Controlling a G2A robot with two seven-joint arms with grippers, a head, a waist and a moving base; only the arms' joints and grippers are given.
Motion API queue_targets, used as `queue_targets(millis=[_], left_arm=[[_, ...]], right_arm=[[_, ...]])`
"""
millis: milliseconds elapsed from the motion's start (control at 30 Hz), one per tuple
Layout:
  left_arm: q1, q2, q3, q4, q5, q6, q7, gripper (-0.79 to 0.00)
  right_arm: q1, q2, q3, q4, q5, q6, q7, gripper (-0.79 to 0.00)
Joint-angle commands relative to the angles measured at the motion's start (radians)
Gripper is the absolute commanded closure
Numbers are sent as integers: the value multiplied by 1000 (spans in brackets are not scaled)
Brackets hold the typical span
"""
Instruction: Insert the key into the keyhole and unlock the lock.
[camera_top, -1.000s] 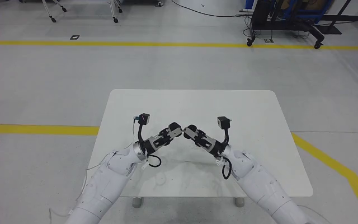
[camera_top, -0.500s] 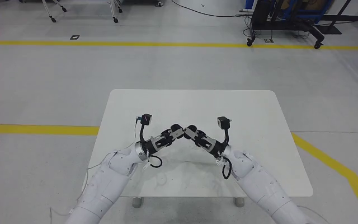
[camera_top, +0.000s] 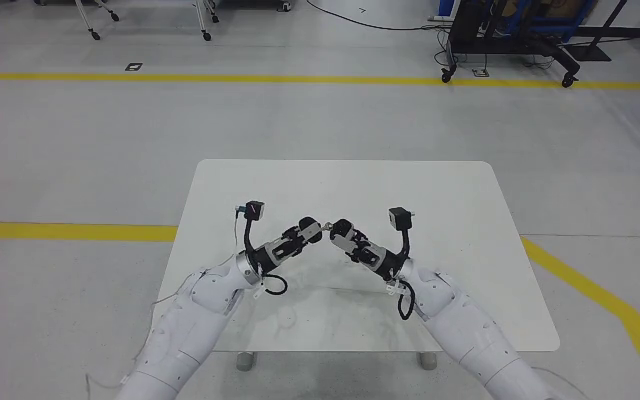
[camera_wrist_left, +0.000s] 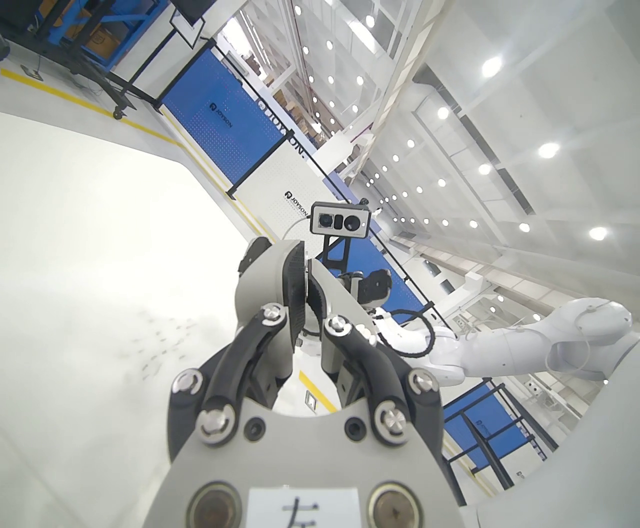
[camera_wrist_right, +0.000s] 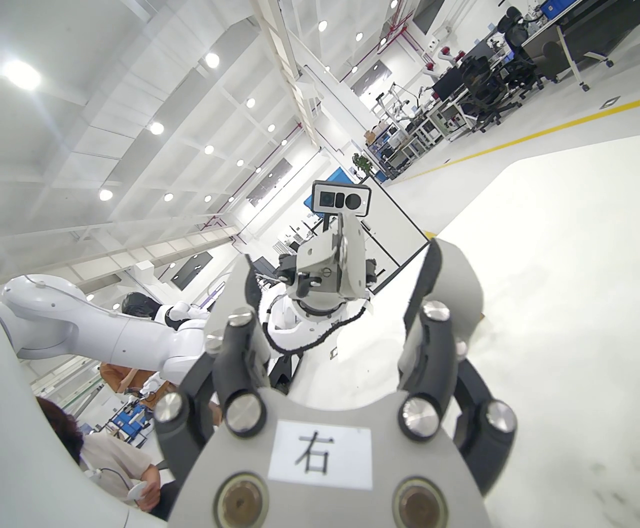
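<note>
White table (camera_top: 450, 200): left gripper (camera_top: 311, 228) and right gripper (camera_top: 340, 229) set tip to tip above its middle.
Left gripper is clenched, pads (camera_wrist_left: 295, 280) pressed together; the key is pinched there; right gripper is spread wide, just beside it.

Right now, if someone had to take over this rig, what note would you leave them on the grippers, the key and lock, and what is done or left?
Left gripper: shut, pads nearly touching; the key sits between them.
Right gripper: open, with nothing in its grasp.
Both hang above the table, tips facing each other across a small gap.
Done: the key is in the left gripper.
Left: insert the key, turn it, unlock the lock.
</note>
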Motion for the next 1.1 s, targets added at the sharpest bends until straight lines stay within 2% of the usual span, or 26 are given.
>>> queue_targets(millis=[0,400,433,533,600,667,900,933,1000,1067], left_arm=[[1,2,-8,-4,7,10,3,0],[8,2,-2,-7,30,15,-3,0],[10,4,0,-3,57,3,-9,0],[9,5,8,5,111,-25,-29,0],[2,12,1,-6,154,-65,-60,0],[-2,18,-2,-15,171,-100,-99,0],[-7,30,-15,-8,232,-145,-113,0],[-5,30,-14,-11,244,-146,-104,0],[-1,30,-8,-18,266,-155,-93,0],[3,30,-3,-21,272,-161,-83,0]], right_arm=[[0,0,0,0,0,0,0,-785],[1,0,1,-2,-7,4,2,-785],[11,4,11,-6,-63,21,21,-785],[31,31,79,-42,-362,98,70,-785],[-1,49,125,-83,-432,81,85,-785],[-21,69,166,-120,-470,32,157,-785],[-77,109,226,-203,-321,-1,359,-785],[-81,112,227,-208,-293,-4,375,-717],[-85,116,222,-213,-248,-6,399,-674],[-82,118,212,-208,-220,-2,412,-594]])
